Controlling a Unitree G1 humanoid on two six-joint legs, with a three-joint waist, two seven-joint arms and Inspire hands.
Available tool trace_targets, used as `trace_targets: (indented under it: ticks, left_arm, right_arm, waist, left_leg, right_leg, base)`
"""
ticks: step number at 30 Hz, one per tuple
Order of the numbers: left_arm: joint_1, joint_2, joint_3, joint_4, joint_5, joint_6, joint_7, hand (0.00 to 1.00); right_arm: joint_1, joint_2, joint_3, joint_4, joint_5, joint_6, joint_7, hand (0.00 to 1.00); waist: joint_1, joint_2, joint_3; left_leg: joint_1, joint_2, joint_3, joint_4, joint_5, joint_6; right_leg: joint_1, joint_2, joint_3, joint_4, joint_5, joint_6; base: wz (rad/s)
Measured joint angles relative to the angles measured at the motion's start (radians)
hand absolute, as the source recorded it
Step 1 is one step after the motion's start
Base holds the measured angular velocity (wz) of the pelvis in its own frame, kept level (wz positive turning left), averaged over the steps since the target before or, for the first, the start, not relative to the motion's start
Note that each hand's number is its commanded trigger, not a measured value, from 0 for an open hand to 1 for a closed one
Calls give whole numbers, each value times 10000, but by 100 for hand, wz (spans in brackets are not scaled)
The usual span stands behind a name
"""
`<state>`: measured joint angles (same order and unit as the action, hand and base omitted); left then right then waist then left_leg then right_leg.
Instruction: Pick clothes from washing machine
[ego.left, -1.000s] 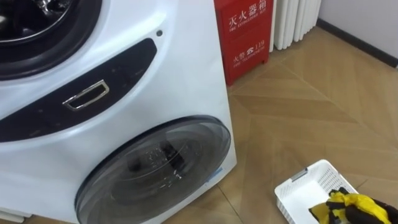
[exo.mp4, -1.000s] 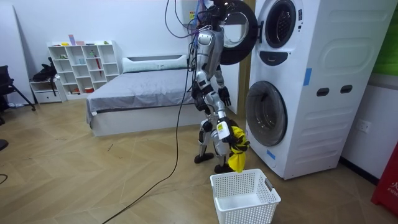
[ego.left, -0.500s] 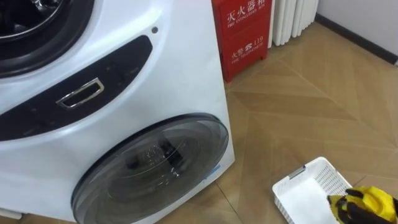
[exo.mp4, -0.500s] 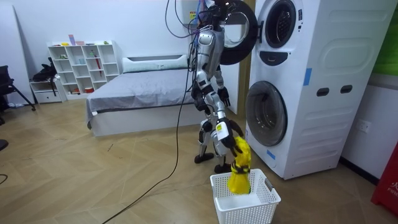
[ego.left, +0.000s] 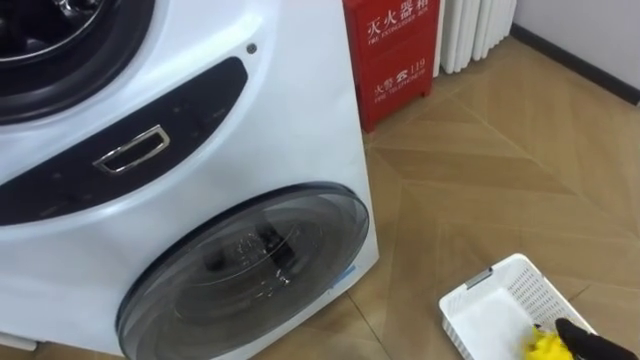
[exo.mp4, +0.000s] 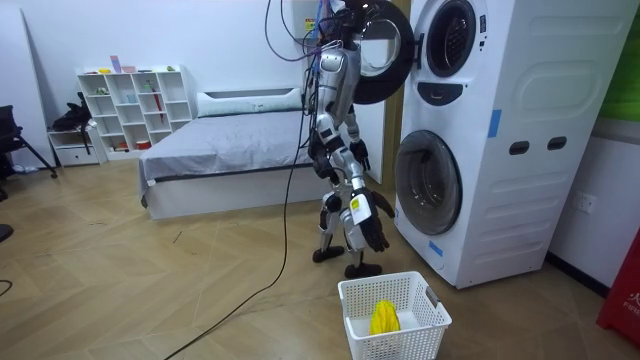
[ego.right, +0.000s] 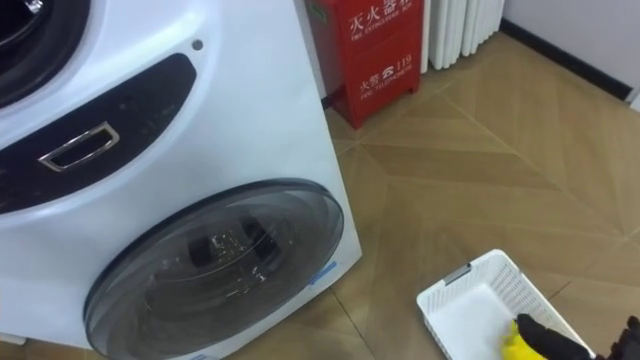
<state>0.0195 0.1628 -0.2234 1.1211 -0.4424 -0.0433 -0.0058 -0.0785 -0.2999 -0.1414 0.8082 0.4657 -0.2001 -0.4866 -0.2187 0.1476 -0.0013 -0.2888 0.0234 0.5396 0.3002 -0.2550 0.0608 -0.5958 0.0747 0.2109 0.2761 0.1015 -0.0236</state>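
One yellow garment (exo.mp4: 384, 317) lies in the white basket (exo.mp4: 395, 341) near the washing machine (exo.mp4: 500, 150). The robot's right hand (exo.mp4: 372, 232) hangs above it, empty, fingers loose.

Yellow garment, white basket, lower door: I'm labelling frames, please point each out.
yellow garment (exo.mp4: 384, 318), room view, its middle
white basket (exo.mp4: 395, 345), room view, front wall
lower door (ego.left: 245, 265), left eye view, glass centre
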Motion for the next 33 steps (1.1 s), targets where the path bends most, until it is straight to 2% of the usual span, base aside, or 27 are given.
trace_targets:
  ticks: [4, 8, 12, 17, 18, 22, 25, 28, 30, 33]
  left_arm:
    - [0, 70, 50, -4, 18, -20, 15, 0]
    - [6, 176, 54, -18, 15, -20, 31, 0]
    - [6, 180, 51, -10, 30, -20, 31, 0]
    - [227, 187, 15, -22, 9, -31, 29, 0]
    - [278, 187, 15, -31, 10, -33, 29, 0]
    - [420, 211, 34, -34, 154, -108, 28, 0]
    - [457, 223, 31, -70, 466, -197, 29, 0]
    - [756, 213, 12, -237, 734, -366, 30, 0]
    - [997, 209, 40, -260, 1033, -509, 31, 0]
    - [1067, 203, 81, -281, 1230, -505, 35, 0]
  right_arm:
    - [145, 13, 6, 10, -17, -7, 10, 0]
    - [230, 18, 10, 18, 48, -5, 17, 0]
    - [284, 59, 9, 16, 2, -4, 34, 0]
    - [444, 70, 120, 67, 3, -34, 8, 0]
    - [569, 84, 125, 70, 7, -55, 13, 0]
    - [775, 100, 320, 700, 18, -129, 144, 0]
    - [1125, 161, 533, 913, 27, -170, 347, 0]
    - [1263, 215, 1106, 1775, 20, -203, 838, 0]
    - [1475, 321, 1328, 2254, 41, -165, 1235, 0]
    - [1785, 464, 1489, 2395, 127, -80, 1593, 0]
  waist:
    - [14, -62, 7]
    - [2, -256, 20]
    - [-171, -442, 15]
    - [-177, -524, 44]
    - [-148, -500, 26]
    - [-10, -542, 49]
    - [86, -536, 47]
    - [108, -576, 64]
    - [297, -639, 41]
    - [454, -686, 33]
  left_leg:
    - [51, -14, -158, -5, 9, -15]
    - [59, -15, -250, 21, 11, -16]
    - [34, 11, -491, 72, 36, 29]
    - [212, 100, -537, 44, 76, 82]
    - [272, 108, -600, 43, 87, 48]
    - [573, 164, -704, -25, 116, -76]
    - [842, 130, -897, -239, 184, -184]
    - [1479, 108, -1318, -633, 275, -321]
    - [1989, 166, -1477, -931, 306, -387]
    - [2279, 138, -1875, -1152, 370, -494]
  right_leg:
    - [106, -17, -72, 30, -31, -45]
    - [153, -32, -106, 5, -41, -54]
    - [302, -54, -229, -200, -55, -35]
    - [607, -56, -391, -401, -55, -35]
    - [666, -83, -492, -394, -55, -35]
    - [1000, -132, -805, -432, -98, -95]
    - [1242, -249, -1135, -382, -189, -219]
    - [1892, -260, -1392, -479, -401, -283]
    - [2384, -213, -1597, -611, -553, -355]
    - [2698, -239, -1886, -583, -758, -388]
  base:
    - [10]
    - [3]
    - [10]
    - [2]
    - [7]
    - [11]
    - [27]
    - [32]
    - [18]
    - [30]
